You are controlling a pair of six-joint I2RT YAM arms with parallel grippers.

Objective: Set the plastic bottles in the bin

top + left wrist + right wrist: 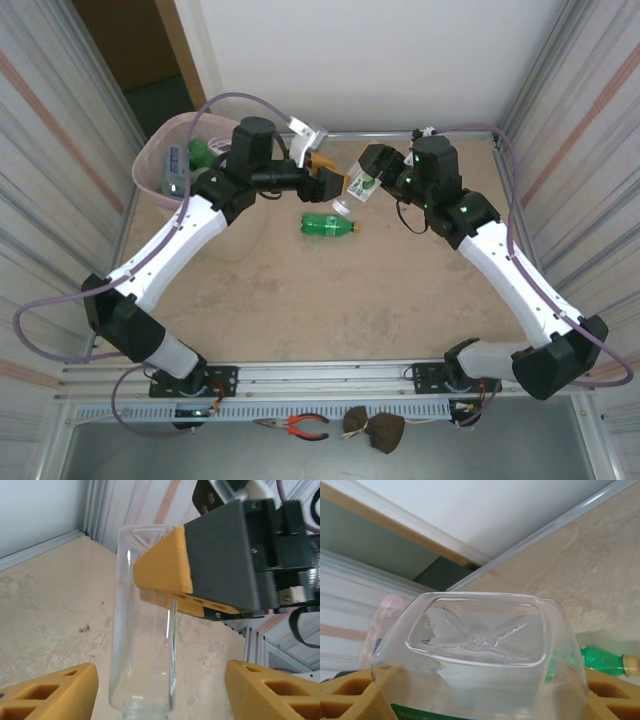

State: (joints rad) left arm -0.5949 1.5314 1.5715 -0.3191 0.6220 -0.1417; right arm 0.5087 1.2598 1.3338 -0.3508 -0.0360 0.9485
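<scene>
A clear plastic bottle [360, 187] with a green label hangs above the table between both arms. My right gripper [377, 178] is shut on it; in the right wrist view the bottle's square base [477, 635] sits between the yellow fingers [350, 695]. My left gripper [328, 182] is open around the same bottle [145, 630], with a gap on each side to its fingers [50, 695]. A green bottle [330, 224] lies on the table below them. The pink bin [160, 165] stands at the far left with bottles inside.
Corrugated walls close in the table on the left and right, and a metal rail [400, 133] runs along the back. Pliers [300, 427] and a dark cloth lie on the front ledge. The sandy table surface [330, 300] lies between the arms.
</scene>
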